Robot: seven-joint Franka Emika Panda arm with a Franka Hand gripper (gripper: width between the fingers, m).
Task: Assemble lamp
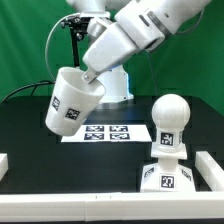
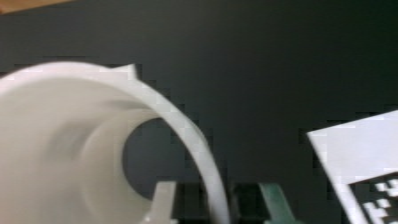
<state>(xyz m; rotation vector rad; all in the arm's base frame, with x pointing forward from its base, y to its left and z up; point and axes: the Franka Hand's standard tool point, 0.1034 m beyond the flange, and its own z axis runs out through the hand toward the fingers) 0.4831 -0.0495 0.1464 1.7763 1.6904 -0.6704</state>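
Observation:
The cup-shaped white shade (image 1: 72, 102) hangs tilted in the air at the exterior view's left, above the black table. My gripper (image 1: 90, 72) is shut on its upper rim. In the wrist view the shade's thin wall (image 2: 192, 140) runs between my two fingertips (image 2: 221, 205), one finger inside the cup and one outside. The round-headed bulb (image 1: 168, 122) stands upright in the blocky base (image 1: 166, 176) at the exterior view's right, well apart from the shade. Black-and-white tags show on the shade, the bulb and the base.
The marker board (image 1: 101, 132) lies flat on the table under and just right of the shade; a corner of it shows in the wrist view (image 2: 361, 160). White border strips (image 1: 212, 166) edge the table. The robot pedestal (image 1: 116, 85) stands behind.

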